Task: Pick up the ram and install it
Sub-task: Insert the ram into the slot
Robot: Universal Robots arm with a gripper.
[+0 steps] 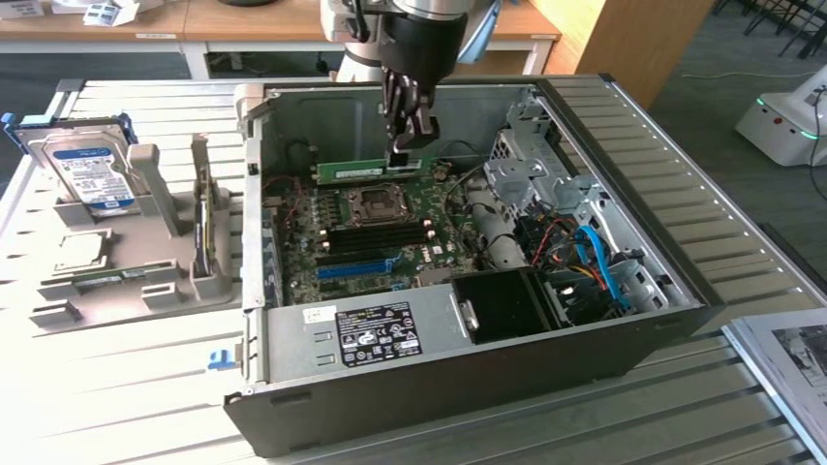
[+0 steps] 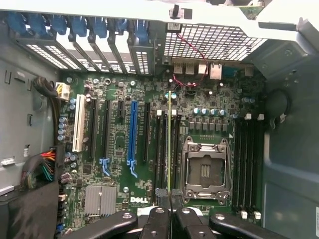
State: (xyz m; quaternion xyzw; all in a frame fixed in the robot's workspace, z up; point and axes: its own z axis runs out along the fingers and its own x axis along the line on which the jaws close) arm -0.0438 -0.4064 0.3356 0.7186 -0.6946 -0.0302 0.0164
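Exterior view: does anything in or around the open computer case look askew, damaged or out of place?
Nothing stands out. The ram sits level in the fingers above the motherboard, and the hard drive stands in its holder on the exterior view's left.

The gripper [image 1: 411,145] hides part of the ram [image 1: 352,171].

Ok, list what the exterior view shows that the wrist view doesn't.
Exterior view: hard drive and grey rack beside the case, plus a labelled box. Wrist view: white slot, heatsink. Both: gripper shut on the ram above the motherboard, CPU socket, blue slot.
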